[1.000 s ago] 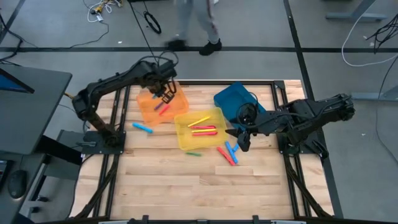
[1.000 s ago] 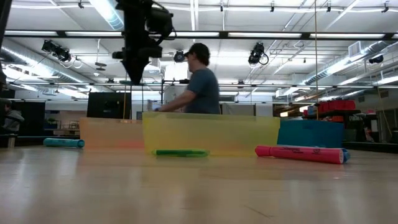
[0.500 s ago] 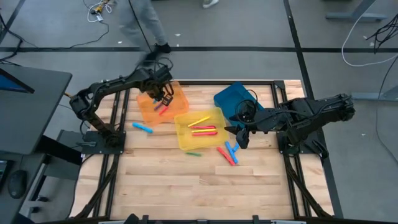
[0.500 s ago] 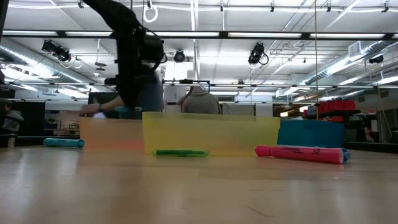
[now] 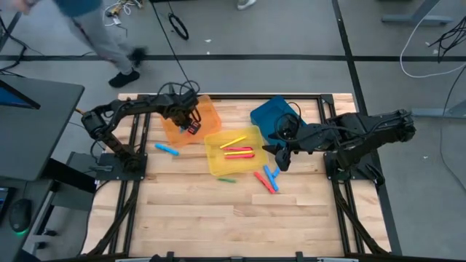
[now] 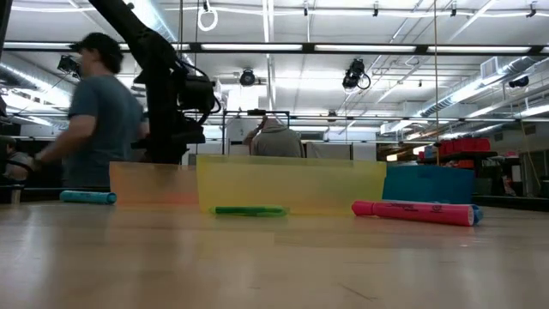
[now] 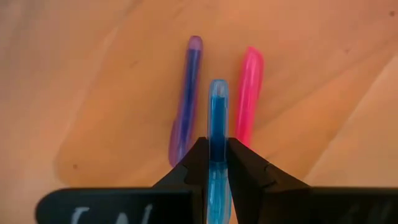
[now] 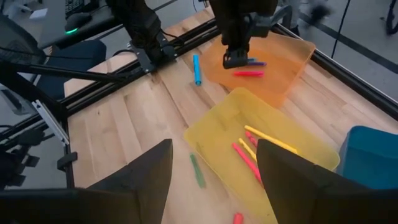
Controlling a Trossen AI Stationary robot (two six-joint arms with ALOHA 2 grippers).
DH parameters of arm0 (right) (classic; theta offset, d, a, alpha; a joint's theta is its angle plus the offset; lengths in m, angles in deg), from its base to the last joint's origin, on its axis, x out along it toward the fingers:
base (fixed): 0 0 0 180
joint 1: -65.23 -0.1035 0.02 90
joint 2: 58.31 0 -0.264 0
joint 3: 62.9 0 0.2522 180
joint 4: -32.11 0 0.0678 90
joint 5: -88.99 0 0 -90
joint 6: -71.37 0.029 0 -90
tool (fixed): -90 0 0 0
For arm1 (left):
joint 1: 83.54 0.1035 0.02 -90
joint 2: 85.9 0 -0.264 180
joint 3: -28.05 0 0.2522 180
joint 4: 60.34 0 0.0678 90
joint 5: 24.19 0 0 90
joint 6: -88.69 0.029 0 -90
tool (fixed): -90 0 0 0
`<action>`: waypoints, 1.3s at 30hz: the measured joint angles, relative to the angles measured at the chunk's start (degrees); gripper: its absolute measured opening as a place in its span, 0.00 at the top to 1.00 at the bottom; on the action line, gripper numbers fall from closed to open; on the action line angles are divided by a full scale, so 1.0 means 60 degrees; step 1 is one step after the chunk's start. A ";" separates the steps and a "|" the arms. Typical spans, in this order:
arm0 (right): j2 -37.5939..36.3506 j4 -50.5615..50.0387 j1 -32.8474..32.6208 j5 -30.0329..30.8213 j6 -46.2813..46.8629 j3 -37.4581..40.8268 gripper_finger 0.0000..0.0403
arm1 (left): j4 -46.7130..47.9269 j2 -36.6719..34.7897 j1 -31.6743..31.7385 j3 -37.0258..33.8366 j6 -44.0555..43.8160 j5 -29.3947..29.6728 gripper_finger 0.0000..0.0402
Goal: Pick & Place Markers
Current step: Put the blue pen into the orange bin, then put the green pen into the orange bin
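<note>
The left gripper (image 5: 191,122) is down inside the orange bin (image 5: 207,110) at the back left of the table. Its two dark fingers (image 7: 198,163) squeeze a light blue marker (image 7: 217,112) between them. In the left wrist view, a purple marker (image 7: 187,93) lies on one side of the blue one and a pink marker (image 7: 248,90) lies on the other side, both flat on the orange floor of the bin. The right gripper (image 5: 285,159) hangs near the right edge of the yellow bin (image 5: 212,156), and its fingers (image 8: 147,180) are spread wide apart with nothing in them. The yellow bin sits in the middle of the table and holds two yellow markers (image 5: 233,141) and two red markers (image 5: 238,150). A dark blue bin (image 5: 266,113) stands behind the yellow one, close to the right arm. More markers lie on the bare wood. One blue marker (image 5: 167,149) rests to the left of the yellow bin, a green marker (image 5: 227,179) lies just in front of it, and a small bunch of red and blue markers (image 5: 267,177) lies to the front right. A person (image 6: 90,120) walks by in the room behind the table.
</note>
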 joint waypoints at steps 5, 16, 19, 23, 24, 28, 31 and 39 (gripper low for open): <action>0.0000 0.0006 0.0011 -0.0043 0.0004 0.0000 0.42 | -0.0288 0.0030 0.0000 -0.0340 0.0113 -0.0039 0.89; 0.0000 0.0017 0.0011 -0.0050 0.0024 0.0000 0.42 | -0.0466 0.0073 -0.0027 -0.0410 0.0385 -0.0261 0.82; 0.0000 0.0017 0.0011 -0.0050 0.0024 0.0000 0.42 | -0.0478 0.0073 -0.0073 -0.0410 0.0419 -0.0234 0.77; 0.0000 0.0017 0.0011 -0.0050 0.0024 0.0000 0.42 | -0.0476 0.0073 -0.0159 -0.0410 0.0415 -0.0091 0.69; 0.0000 0.0017 0.0011 -0.0051 0.0024 0.0000 0.42 | -0.0470 0.0073 -0.0193 -0.0410 0.0415 -0.0020 0.67; 0.0000 0.0017 0.0011 -0.0051 0.0018 0.0000 0.42 | -0.0335 0.0073 -0.0244 -0.0358 0.0415 0.0033 0.60; 0.0000 0.0014 0.0011 -0.0054 -0.0022 0.0000 0.42 | -0.0013 0.0069 -0.0307 -0.0054 0.0418 0.0070 0.58; 0.0000 -0.0125 0.0011 -0.0062 -0.0026 0.0000 0.42 | 0.1664 -0.0529 -0.1045 0.1879 0.0839 0.0682 0.63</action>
